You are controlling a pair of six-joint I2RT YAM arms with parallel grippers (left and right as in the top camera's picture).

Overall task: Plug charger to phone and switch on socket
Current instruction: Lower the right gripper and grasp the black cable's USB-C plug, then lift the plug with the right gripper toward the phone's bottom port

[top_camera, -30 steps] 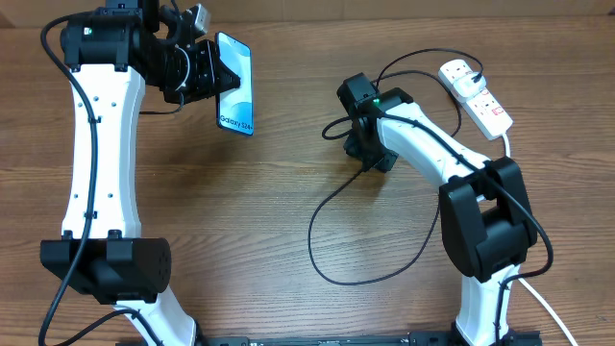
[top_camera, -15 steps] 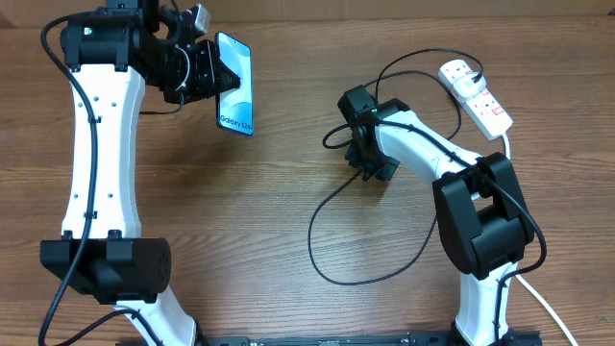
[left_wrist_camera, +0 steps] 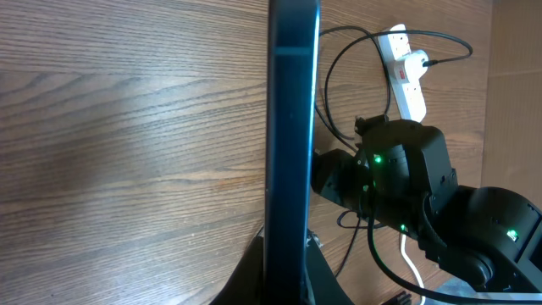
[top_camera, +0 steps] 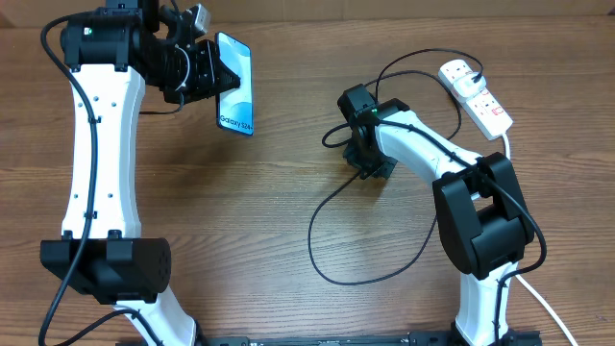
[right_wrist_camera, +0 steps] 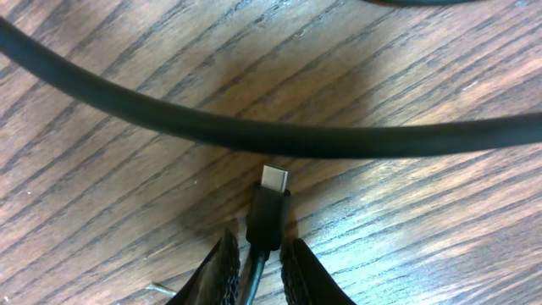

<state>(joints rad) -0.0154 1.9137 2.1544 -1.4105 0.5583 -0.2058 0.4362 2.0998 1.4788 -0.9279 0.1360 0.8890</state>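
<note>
Right wrist: the charger [right_wrist_camera: 269, 212] has its connector tip flat on the table [right_wrist_camera: 102, 212], metal end pointing away from the right gripper [right_wrist_camera: 261, 273]. The fingers [right_wrist_camera: 225, 264] straddle the boot just behind the tip; cannot tell if they are pinching yet.

Overhead: the tip is well left of the socket [top_camera: 477, 96], and the cable loops back toward it. The phone [top_camera: 236, 85] is further left of the socket, held off the table. The left gripper [top_camera: 207, 72] is clamped on it, with the port end looking free.

Handling, as I judge it:
- The cable is light and floppy, so it won't hold aim.
- Grab the stiff boot, not the cord, and leave the metal tip clear.
- The tip is small and slippery and may twist in the pads.
- The phone is rigid with slick glass, so the edge grip has to resist the insertion push.
</note>
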